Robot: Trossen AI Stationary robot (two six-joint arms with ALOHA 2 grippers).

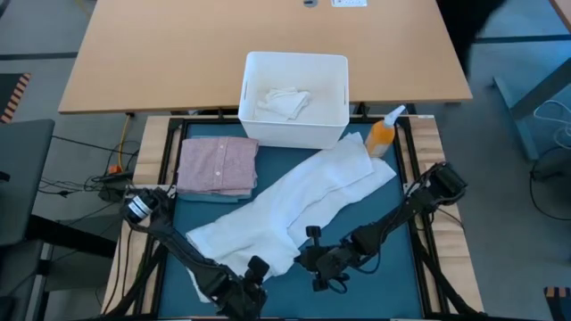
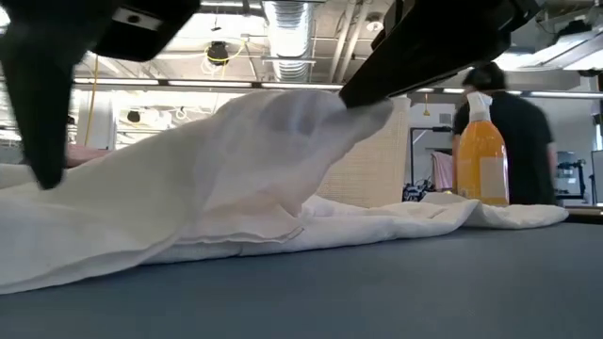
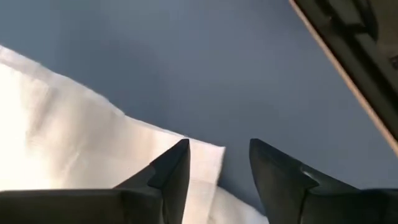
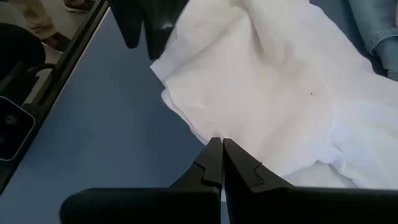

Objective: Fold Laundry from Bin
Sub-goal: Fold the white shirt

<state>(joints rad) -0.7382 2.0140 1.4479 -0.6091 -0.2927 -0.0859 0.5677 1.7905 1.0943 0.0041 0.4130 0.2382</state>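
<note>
Claws work the near edge of the white cloth (image 1: pixel 299 201): left claw (image 3: pixel 219 171) parted over its corner, right claw (image 4: pixel 221 163) pinched on its hem, cloth stretching diagonally across the table (image 1: pixel 375 285) toward the bin (image 1: pixel 294 100).

On my screens, apart from the job's own items:

- Teal-blue table mat (image 1: pixel 393 267), flat across the near work surface.
- Orange spray bottle (image 1: pixel 384 134) with white trigger head, standing upright at the mat's far right corner.
- Light wooden table (image 1: pixel 161 53) beyond the mat.
- Cables (image 1: pixel 80 183) on the floor at the left side.
- A person in dark clothing (image 2: pixel 513 132), in the room behind the bottle in my low view.
- Ceiling ducting and strip lights (image 2: pixel 287 24) overhead.
</note>
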